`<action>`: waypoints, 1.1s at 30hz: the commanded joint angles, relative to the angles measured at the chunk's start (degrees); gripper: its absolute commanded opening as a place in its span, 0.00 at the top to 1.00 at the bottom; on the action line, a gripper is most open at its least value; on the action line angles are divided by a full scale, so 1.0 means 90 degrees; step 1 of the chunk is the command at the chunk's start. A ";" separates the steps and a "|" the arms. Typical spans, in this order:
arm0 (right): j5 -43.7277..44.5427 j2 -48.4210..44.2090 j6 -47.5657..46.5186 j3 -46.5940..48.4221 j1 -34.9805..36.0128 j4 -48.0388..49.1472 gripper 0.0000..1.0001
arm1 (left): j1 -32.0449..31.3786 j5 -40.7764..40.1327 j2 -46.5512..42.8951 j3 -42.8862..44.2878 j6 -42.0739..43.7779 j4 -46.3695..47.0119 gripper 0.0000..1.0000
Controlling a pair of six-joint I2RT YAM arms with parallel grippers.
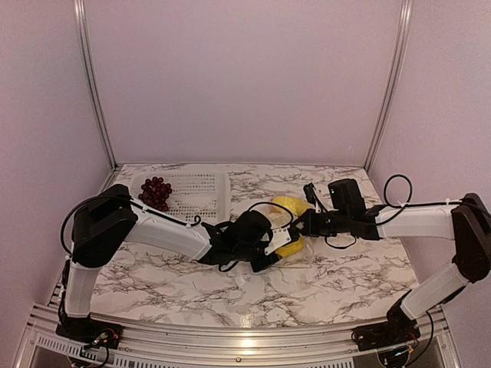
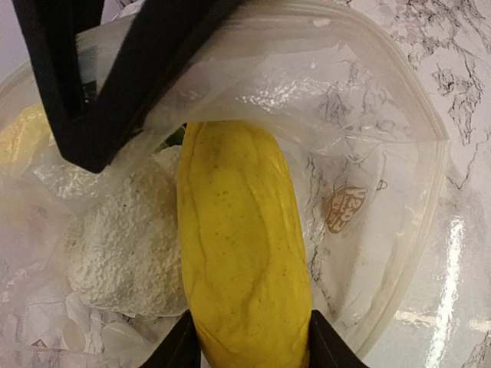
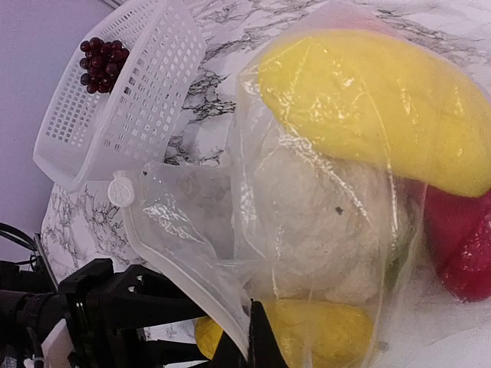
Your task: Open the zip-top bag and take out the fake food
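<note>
The clear zip-top bag [image 1: 311, 253] lies open mid-table between my grippers. My left gripper [image 1: 268, 247] reaches into its mouth and is shut on a long yellow piece [image 2: 242, 253], one finger on each side of it [image 2: 247, 346]. The white cauliflower [image 2: 123, 245] lies beside that piece inside the bag. My right gripper [image 1: 304, 224] is shut on the bag's upper edge [image 3: 192, 253], pinching the plastic [image 3: 251, 345] and holding the mouth up. Another yellow piece [image 3: 383, 107] and a red piece [image 3: 460, 245] are in the bag. The purple grape bunch [image 1: 156, 192] sits in the basket.
The white perforated basket [image 1: 203, 198] stands at the back left, just behind my left arm. It also shows in the right wrist view [image 3: 130, 107]. The enclosure's walls and metal posts stand close behind and to the sides.
</note>
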 commanded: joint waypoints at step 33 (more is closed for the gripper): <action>-0.0366 -0.0362 -0.0423 0.0210 -0.0406 0.0249 1.00 | 0.3482 0.0393 -0.4321 -0.2763 -0.3099 -0.1655 0.75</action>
